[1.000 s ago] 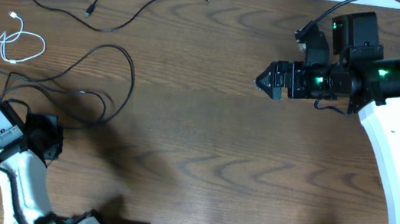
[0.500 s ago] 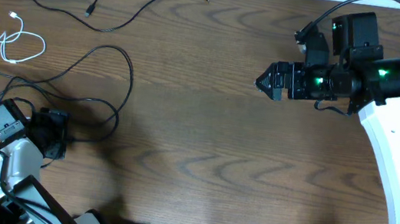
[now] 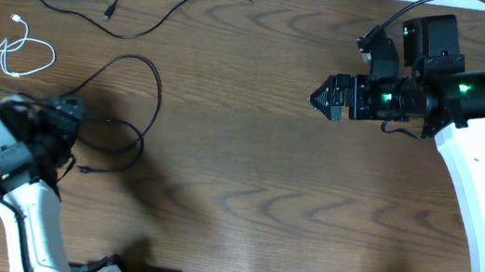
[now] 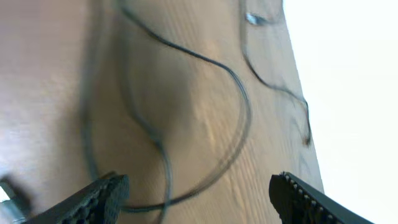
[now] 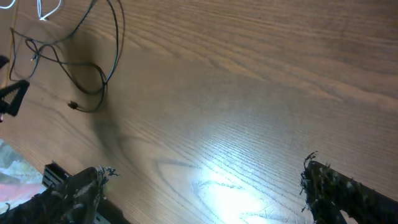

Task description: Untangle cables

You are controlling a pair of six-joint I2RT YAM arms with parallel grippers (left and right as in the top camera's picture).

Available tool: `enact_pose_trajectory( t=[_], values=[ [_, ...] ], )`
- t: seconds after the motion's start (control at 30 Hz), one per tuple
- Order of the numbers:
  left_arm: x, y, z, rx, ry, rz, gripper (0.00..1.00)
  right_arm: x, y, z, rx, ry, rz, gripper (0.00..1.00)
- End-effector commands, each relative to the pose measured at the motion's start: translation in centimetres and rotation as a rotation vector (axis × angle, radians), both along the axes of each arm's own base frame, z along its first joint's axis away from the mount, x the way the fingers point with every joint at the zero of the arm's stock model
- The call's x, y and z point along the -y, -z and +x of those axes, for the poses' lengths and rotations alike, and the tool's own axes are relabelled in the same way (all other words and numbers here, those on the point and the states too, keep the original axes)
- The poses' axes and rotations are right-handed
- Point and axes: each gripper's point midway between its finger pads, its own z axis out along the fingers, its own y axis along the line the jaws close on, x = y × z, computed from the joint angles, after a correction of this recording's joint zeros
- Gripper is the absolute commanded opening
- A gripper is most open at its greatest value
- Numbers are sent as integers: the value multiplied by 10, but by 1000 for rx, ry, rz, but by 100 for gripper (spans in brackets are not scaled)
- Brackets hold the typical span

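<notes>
The left gripper (image 3: 69, 116) had its two fingers spread wide. It pinched nothing. It hung low over the brown wooden table (image 3: 235, 191). A black cable (image 3: 156, 96) lay right under it and made a big loop out in front of it. One bend of that cable ran down between the open fingers, closer to one of them. The view from that wrist was blurry, so I could not tell if a finger touched it. A white cable (image 3: 2, 50) lay curled up near this gripper, off to one side. A second black cable (image 3: 134, 35) lay farther ahead of it, by the far edge of the table. The right gripper (image 3: 321, 97) was spread wide too and held nothing. It hung over bare wood, and all the cables were well apart from it, far out in front.
</notes>
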Motion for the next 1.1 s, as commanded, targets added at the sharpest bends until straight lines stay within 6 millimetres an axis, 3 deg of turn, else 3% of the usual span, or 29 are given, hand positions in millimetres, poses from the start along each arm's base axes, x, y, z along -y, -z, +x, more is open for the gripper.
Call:
enact_pose_trajectory(
  t=[0.0, 0.17, 0.33, 0.5, 0.63, 0.73, 0.77, 0.8, 0.83, 0.93, 1.03, 1.07],
  values=[
    [33, -5, 22, 28, 202, 100, 77, -3, 1, -1, 4, -21, -6, 99],
    [73, 1, 39, -90, 411, 192, 78, -3, 2, -2, -3, -20, -8, 99],
    [83, -22, 58, -279, 518, 340, 78, -3, 2, -2, -3, -20, -7, 99],
    [85, -31, 90, -285, 508, 443, 78, -3, 3, -3, -10, -21, -9, 99],
    [92, -2, 110, -316, 531, 471, 77, -1, 6, -9, -36, -21, -16, 99],
    [88, 23, 120, -373, 535, 531, 69, -1, 6, -10, -41, -21, -17, 99],
    [89, 34, 123, -387, 547, 534, 64, -1, 7, -10, -43, -21, -18, 99],
    [93, 45, 126, -402, 561, 529, 50, -1, 7, -11, -48, -21, -19, 99],
    [96, 53, 126, -415, 577, 528, 48, 0, 7, -11, -49, -21, -19, 99],
    [107, 72, 130, -436, 628, 540, 49, 0, 8, -13, -55, -21, -21, 99],
    [112, 85, 134, -444, 641, 547, 65, 0, 8, -12, -55, -21, -21, 99],
    [112, 88, 135, -449, 641, 552, 66, 0, 8, -13, -55, -21, -21, 99]
  ],
)
